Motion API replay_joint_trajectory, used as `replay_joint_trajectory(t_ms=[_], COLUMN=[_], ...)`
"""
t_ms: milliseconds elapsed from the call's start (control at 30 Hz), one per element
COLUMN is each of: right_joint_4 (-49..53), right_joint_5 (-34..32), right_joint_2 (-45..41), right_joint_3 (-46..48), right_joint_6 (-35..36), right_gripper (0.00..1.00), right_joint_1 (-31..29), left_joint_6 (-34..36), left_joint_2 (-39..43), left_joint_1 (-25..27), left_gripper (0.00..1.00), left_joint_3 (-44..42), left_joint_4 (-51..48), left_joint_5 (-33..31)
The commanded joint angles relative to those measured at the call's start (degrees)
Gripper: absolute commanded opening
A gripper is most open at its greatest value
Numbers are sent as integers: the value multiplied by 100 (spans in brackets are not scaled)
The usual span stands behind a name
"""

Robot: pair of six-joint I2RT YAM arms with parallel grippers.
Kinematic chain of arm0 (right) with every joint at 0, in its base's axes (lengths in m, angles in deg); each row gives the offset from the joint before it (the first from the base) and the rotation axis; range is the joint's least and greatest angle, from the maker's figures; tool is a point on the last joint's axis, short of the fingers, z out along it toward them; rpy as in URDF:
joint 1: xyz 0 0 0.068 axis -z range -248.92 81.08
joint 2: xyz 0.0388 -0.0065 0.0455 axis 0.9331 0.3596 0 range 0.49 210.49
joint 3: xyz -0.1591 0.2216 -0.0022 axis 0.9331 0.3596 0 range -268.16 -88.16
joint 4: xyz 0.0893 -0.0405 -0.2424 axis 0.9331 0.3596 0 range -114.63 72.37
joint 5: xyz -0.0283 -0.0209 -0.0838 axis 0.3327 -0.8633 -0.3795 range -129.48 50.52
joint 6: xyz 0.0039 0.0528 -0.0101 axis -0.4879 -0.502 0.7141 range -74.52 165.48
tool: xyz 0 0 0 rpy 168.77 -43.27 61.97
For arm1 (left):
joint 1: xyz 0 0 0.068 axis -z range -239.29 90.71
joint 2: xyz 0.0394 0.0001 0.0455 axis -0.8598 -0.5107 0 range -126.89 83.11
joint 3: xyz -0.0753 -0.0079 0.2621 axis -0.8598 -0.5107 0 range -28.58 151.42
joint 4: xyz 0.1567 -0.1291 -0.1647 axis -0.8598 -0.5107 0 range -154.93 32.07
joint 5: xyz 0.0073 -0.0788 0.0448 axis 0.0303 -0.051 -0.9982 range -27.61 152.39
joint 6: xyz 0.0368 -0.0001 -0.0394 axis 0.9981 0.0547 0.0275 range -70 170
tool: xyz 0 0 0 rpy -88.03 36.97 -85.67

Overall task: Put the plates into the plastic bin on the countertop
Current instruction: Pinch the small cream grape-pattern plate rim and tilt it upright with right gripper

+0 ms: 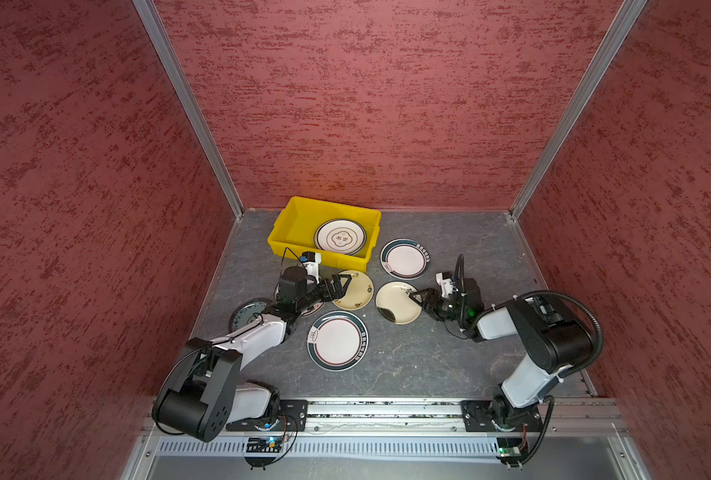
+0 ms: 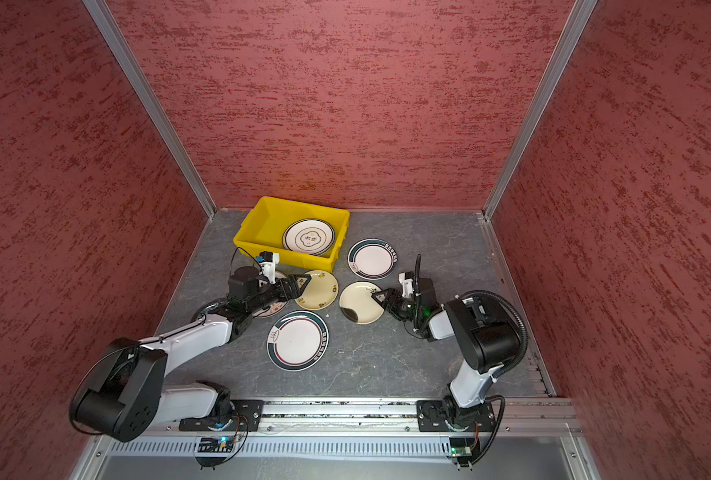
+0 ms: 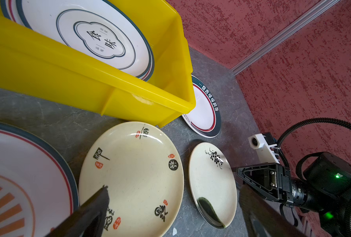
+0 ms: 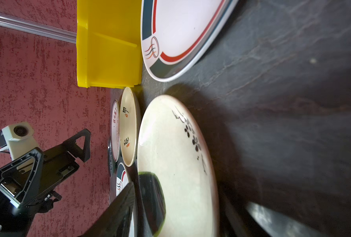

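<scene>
1. The right gripper (image 1: 415,296) has its jaws apart and astride the right rim of the blossom plate (image 1: 395,305). In the right wrist view one finger (image 4: 117,213) lies over the plate's face and the other is low by the desk. I cannot tell whether either touches the rim.
2. The left gripper (image 1: 342,286) stands wide open and holds nothing, above the left edge of the character plate (image 1: 358,293).
3. These two cream plates lie flat on the desk (image 1: 449,353), side by side, close but apart, just in front of the yellow bin (image 1: 297,222).
4. The bin sits at the back of the desk, left of the middle. Its right half holds a stack of plates, and the top one is the ringed plate (image 1: 340,237), white with dark rings.
5. A green-rimmed plate (image 1: 405,258) lies on the desk just right of the bin. A second green-rimmed plate (image 1: 337,340) lies in front of the cream pair.
6. Partly hidden under the left arm are an orange-marked plate (image 3: 16,174) and, farther left, a blue-patterned plate (image 1: 246,311).
</scene>
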Motion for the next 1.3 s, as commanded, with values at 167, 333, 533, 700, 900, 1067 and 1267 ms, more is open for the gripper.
replay_joint_trajectory(t_ms=[167,333,533,700,900,1067,1267], right_joint_4=[450,587,618,731,1248,1530,1946], right_joint_5=[-229,-347,-434,-508,-905,-1043,-1202], right_joint_2=[287,283,280,169,-210,-693,-1274], right_joint_3=[72,62,107,124,132,102,78], right_joint_6=[-16,12,-41,-44,-79,-67,0], right_gripper=[52,43,25,7,0,0,0], right_joint_1=[-79,-73,-80,-80,-80,-80,-80], left_joint_6=[-38,-51,-78,-102,-37,100,73], left_joint_2=[-98,-151,-159,-183,-69,155,60], left_joint_1=[-54,-69,-78,-87,-108,-109,-95], left_gripper=[99,99,99,99,99,99,99], left_joint_3=[11,36,27,42,88,1,80], left_joint_4=[30,31,33,21,-303,-382,-373], left_joint_5=[19,47,71,86,-76,-377,-204])
